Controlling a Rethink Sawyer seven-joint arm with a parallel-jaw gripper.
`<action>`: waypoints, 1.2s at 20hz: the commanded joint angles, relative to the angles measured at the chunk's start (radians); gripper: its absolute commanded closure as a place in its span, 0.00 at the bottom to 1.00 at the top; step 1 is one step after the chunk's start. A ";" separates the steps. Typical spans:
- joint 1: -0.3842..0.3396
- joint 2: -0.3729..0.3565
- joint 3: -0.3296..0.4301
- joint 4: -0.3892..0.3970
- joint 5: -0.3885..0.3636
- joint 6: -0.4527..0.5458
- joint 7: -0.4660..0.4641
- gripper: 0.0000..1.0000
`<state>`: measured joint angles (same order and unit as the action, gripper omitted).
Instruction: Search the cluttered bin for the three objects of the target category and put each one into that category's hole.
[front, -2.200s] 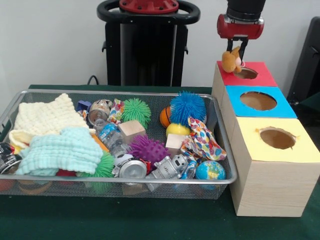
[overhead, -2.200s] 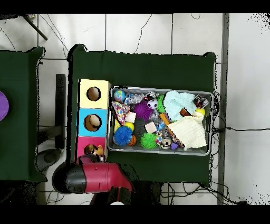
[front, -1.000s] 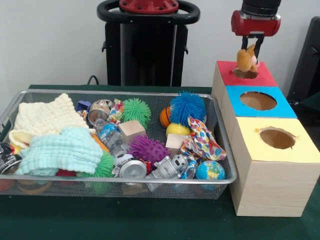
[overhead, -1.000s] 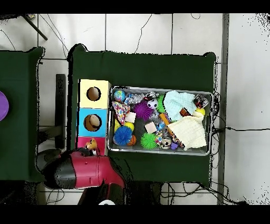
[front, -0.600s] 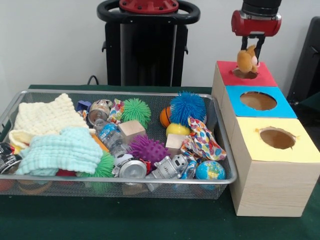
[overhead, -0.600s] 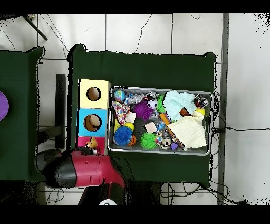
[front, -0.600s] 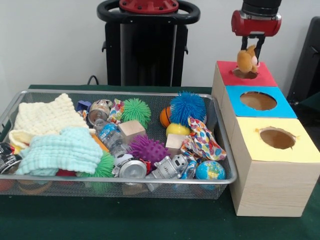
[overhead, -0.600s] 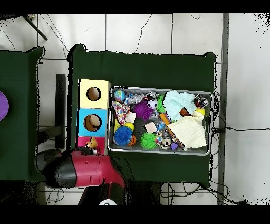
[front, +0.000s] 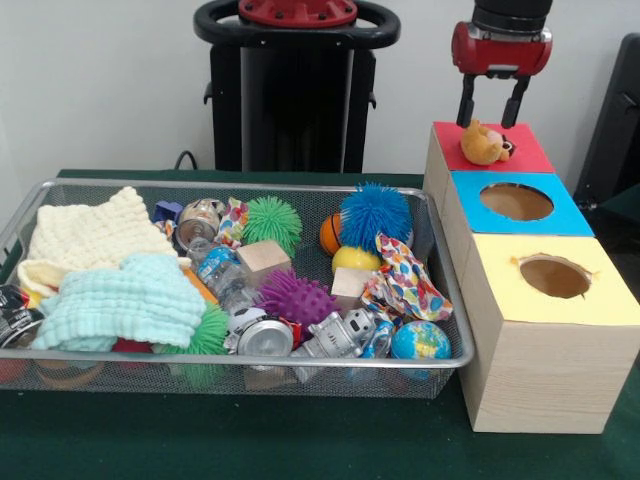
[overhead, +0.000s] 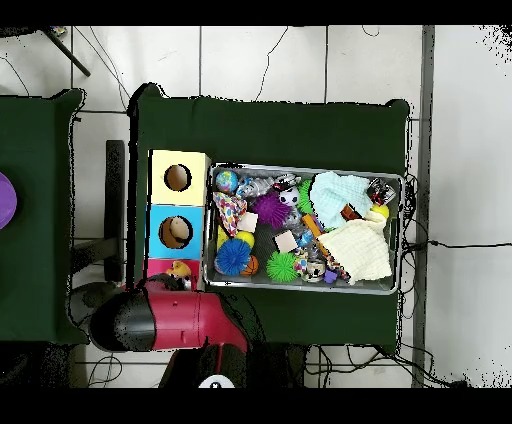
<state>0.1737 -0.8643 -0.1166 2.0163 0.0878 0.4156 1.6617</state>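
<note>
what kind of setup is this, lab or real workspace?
Most likely a robotics lab sorting rig. A wire mesh bin crammed with mixed toys and cloths sits on a green-covered table, beside wooden boxes with red, blue and yellow tops, each with a hole. Loose cables trail over the tiled floor.

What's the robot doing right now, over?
Gripper open, empty, above red box. Orange plush toy lying over red hole, not dropped through. Nothing blocking.

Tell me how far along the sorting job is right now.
The open hand hovers above the small orange plush toy, which lies on the red-topped box over its hole, not dropped through. The wire mesh bin remains cluttered, so searching is left.
</note>
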 joint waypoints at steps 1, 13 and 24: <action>-0.040 0.035 0.051 -0.002 0.037 0.000 0.183 0.00; -0.048 -0.017 0.041 -0.009 0.032 0.080 0.165 0.00; -0.055 -0.132 0.030 -0.034 0.034 0.240 0.145 0.00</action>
<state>0.1492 -0.9298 -0.1160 2.0166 0.0874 0.4793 1.6617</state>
